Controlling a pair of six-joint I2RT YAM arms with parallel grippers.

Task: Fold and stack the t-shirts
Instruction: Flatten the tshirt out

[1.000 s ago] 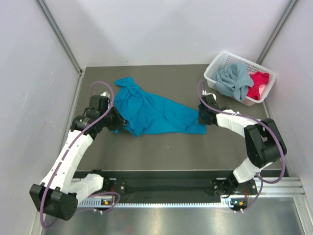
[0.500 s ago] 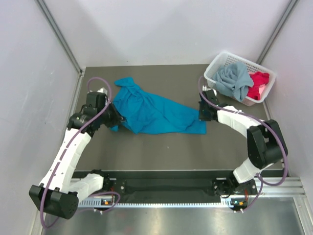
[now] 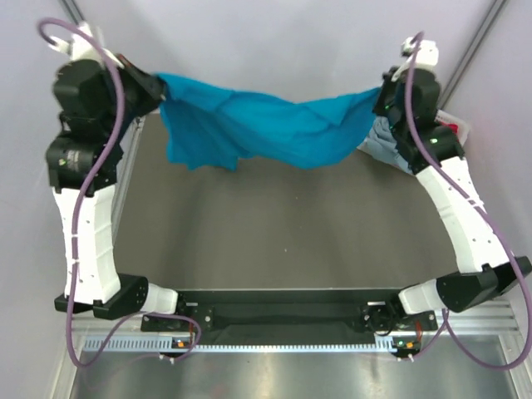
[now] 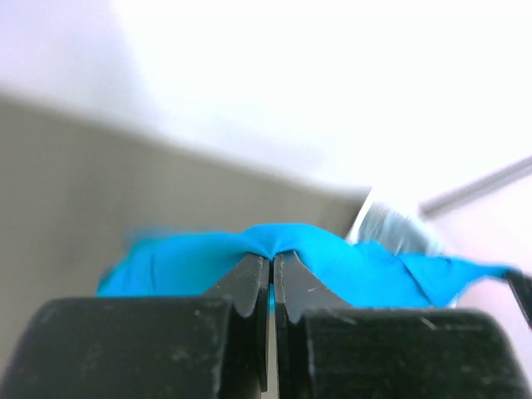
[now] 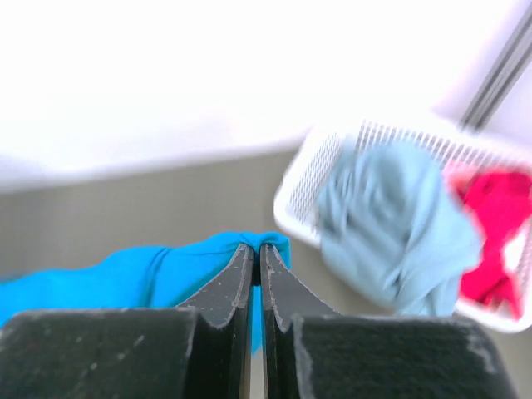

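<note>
The work surface is a dark, matte grey-brown table (image 3: 283,241), bare across its near and middle parts. It is enclosed at the left, back and right by pale, plain wall panels (image 3: 274,37) that meet at slim metal corner posts (image 3: 480,37). A black crossbar and a ribbed silver rail (image 3: 291,345) run along the near edge, where both arm bases are mounted. The bright teal-blue t-shirt (image 3: 266,129) is held aloft over the far half of the table, stretched between the two raised arms and sagging in the middle. Whether its lowest fold reaches the surface cannot be told. The left gripper (image 4: 272,259) has its jaws pressed together, pinching one end of the teal cloth near the left wall. The right gripper (image 5: 257,248) is likewise clamped on the opposite end, near the right wall. The white lattice basket (image 5: 320,179) stands in the far right corner of the table. It holds the dusty grey-blue t-shirt (image 5: 391,224), bunched, and the red-pink t-shirt (image 5: 490,224) just beside it. Both wrist views are blurred.
</note>
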